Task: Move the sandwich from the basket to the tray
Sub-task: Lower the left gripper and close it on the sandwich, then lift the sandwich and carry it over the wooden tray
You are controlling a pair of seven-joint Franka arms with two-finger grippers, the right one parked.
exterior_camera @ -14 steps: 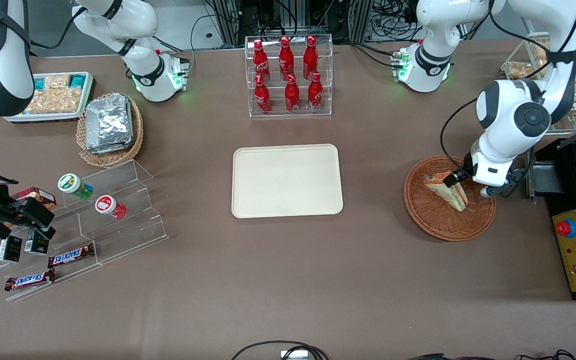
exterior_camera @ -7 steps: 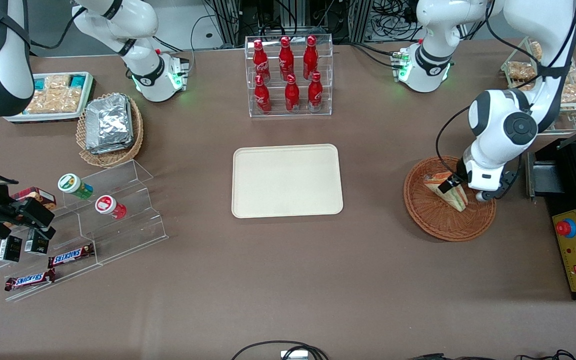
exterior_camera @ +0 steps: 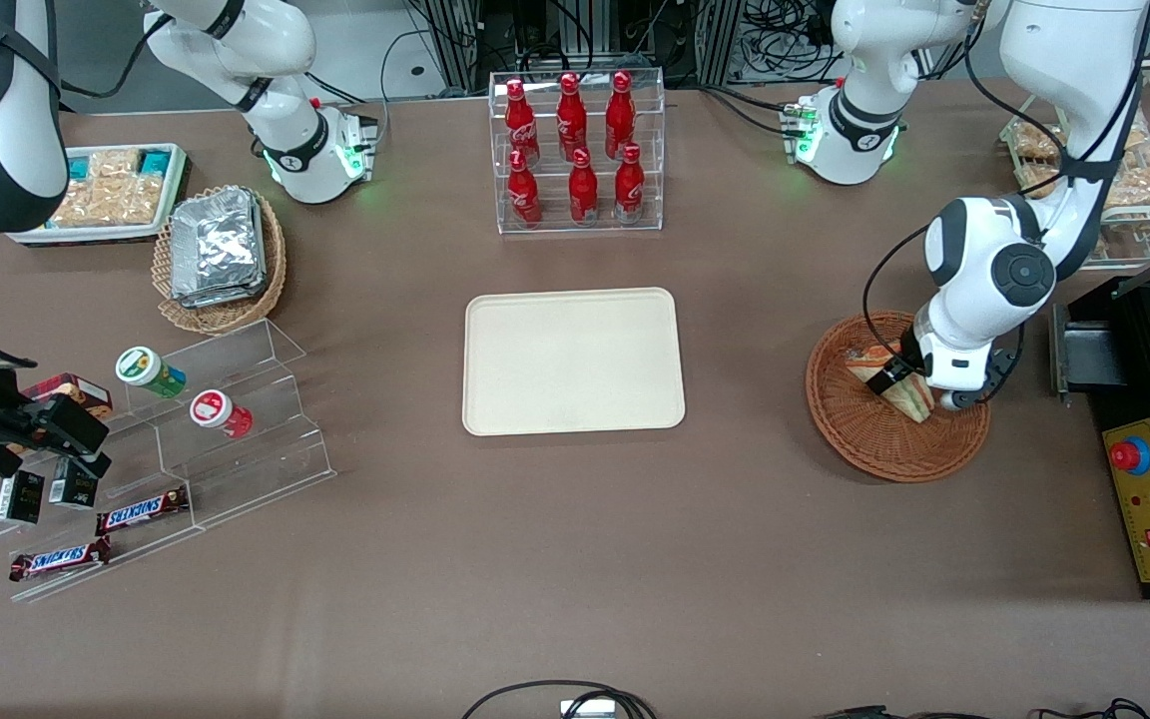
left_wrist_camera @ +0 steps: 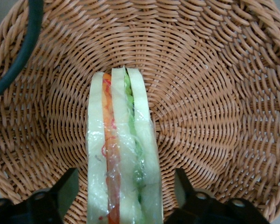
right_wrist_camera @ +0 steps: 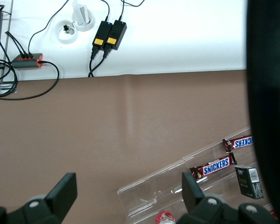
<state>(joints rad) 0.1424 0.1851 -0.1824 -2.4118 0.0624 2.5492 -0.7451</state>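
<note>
At the right of the front view, my left arm's gripper sits low inside the reddish-brown wicker basket, over the wrapped sandwich. From the wrist camera, its 2 fingers are spread, straddling the sandwich wedge without yet squeezing it. I judge the sandwich light, soft and easily crushed, its clear film slippery, so I would grip gently across the 2 flat bread faces. The cream tray waits empty at frame centre.
</note>
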